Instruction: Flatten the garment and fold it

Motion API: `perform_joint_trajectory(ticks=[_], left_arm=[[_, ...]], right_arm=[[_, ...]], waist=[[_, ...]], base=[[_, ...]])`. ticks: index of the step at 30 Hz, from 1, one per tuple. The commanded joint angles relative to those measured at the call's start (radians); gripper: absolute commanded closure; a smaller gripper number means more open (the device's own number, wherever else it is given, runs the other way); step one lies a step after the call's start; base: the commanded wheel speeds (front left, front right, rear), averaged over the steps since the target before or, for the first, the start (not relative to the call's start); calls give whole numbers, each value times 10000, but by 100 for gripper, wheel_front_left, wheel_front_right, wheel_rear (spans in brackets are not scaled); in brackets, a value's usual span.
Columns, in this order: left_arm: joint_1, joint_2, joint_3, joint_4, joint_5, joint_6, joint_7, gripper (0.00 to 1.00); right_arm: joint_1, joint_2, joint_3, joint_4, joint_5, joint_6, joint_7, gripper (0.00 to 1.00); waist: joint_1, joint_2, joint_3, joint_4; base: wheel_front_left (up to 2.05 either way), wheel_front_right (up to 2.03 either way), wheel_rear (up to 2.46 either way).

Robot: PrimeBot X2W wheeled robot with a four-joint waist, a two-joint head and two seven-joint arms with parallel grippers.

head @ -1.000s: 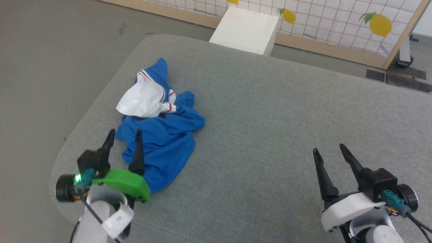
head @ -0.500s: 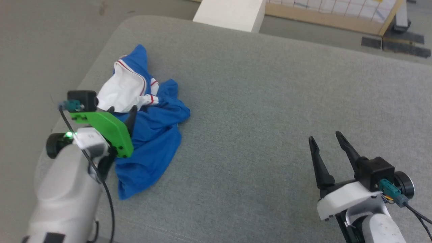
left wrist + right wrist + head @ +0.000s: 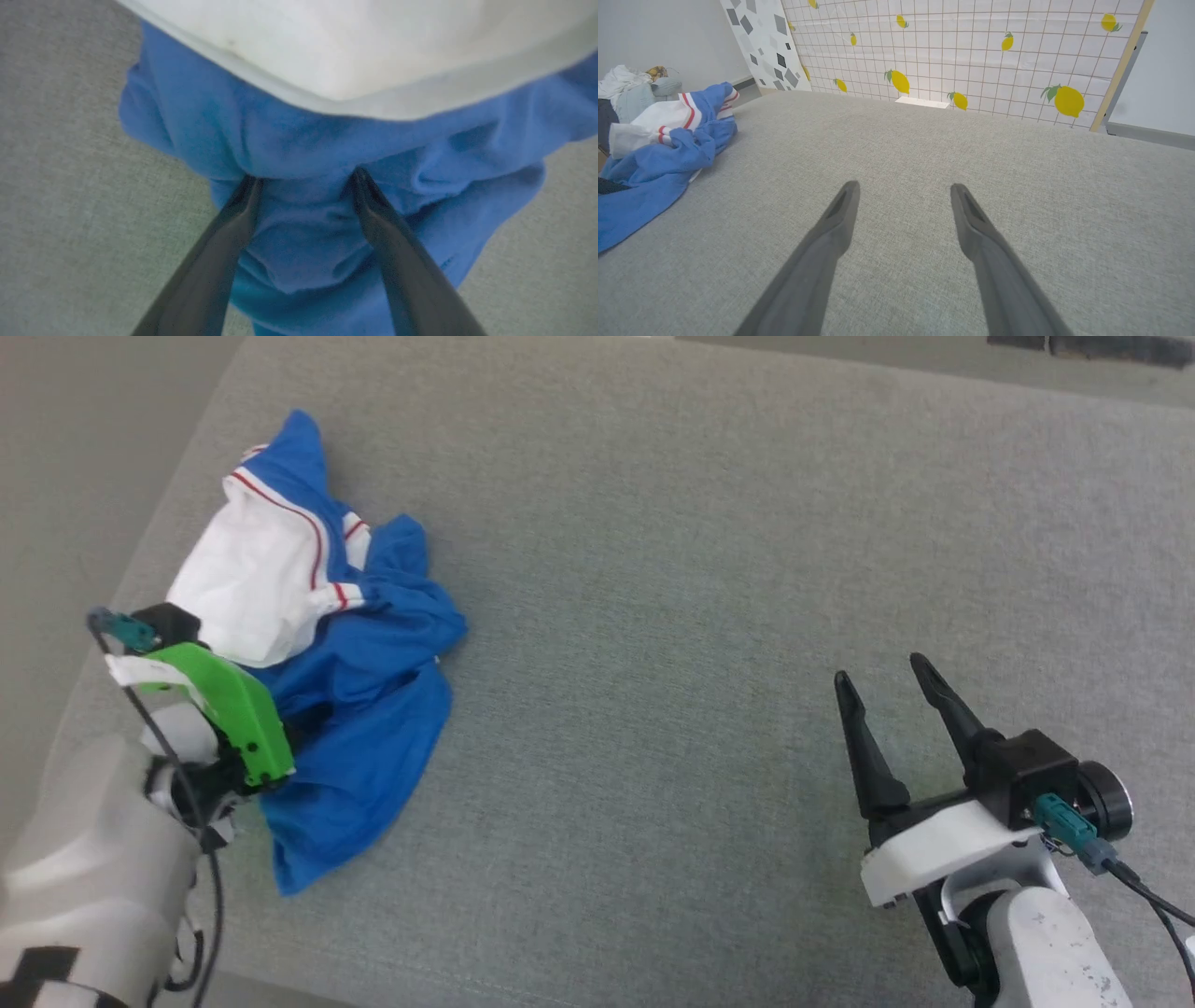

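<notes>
The garment (image 3: 355, 691) lies crumpled near the left edge of the grey padded surface (image 3: 709, 616), bright blue with a white red-striped panel (image 3: 252, 583) on top. My left gripper (image 3: 306, 179) is open and points down into the blue folds just below the white panel, its fingertips (image 3: 254, 184) touching cloth on either side of a ridge. In the head view its green mount (image 3: 229, 705) hides the fingers. My right gripper (image 3: 882, 677) stands open over bare surface at the lower right, far from the garment (image 3: 658, 158).
The surface's left edge (image 3: 140, 560) runs close beside the garment, with floor beyond. Across the far side, the right wrist view has a lemon-print grid screen (image 3: 971, 46), a white box (image 3: 922, 101) and a pile of other clothes (image 3: 630, 88).
The head camera has tilted down, shifting the whole picture. My left arm has reached forward and tipped its open fingers down onto the blue cloth. The right gripper has sunk and shifted a little, still open.
</notes>
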Motion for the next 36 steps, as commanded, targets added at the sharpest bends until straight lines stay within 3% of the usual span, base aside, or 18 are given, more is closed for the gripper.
perform_joint_trajectory(ticks=[1, 2, 3, 4, 5, 12, 28, 36], left_arm=[[-77, 42, -173, 282, -309, -68, 202, 0], [-50, 60, -216, 342, -429, -68, 244, 0], [-30, 53, -259, 384, -526, -68, 299, 14], [-6, 43, -325, 423, -643, -68, 408, 71], [-4, 48, -356, 453, -728, -68, 446, 100], [-163, 200, -670, 625, -859, -68, -124, 100], [-770, 705, -1252, -54, 347, -69, -5711, 100], [-1337, 637, -1536, -383, 1168, 88, -7052, 100]], right_arm=[[-198, -1, 23, 38, -7, 63, -72, 0], [-210, -1, 23, 54, 7, 63, -77, 0], [-215, -1, 19, 71, 27, 63, -78, 0], [-229, -1, 20, 89, 42, 63, -78, 0], [-240, -1, 16, 103, 45, 63, -81, 0], [-157, -1, -29, 314, 191, 63, -169, 0], [870, -1, -315, 878, 973, 63, -590, 0], [1225, -1, -561, 885, 1142, 63, -644, 0]], waist=[[0, 120, 274, -224], [0, 120, 294, -263], [0, 120, 297, -283], [0, 120, 302, -306], [0, 120, 301, -316], [0, 120, -68, -281], [0, 120, -2292, -112], [0, 120, -2752, -593]], base=[[0, 0, 0], [0, 0, 0], [0, 0, 0], [0, 0, 0], [0, 0, 0], [0, 0, 0], [0, 0, 0], [0, 0, 0]])
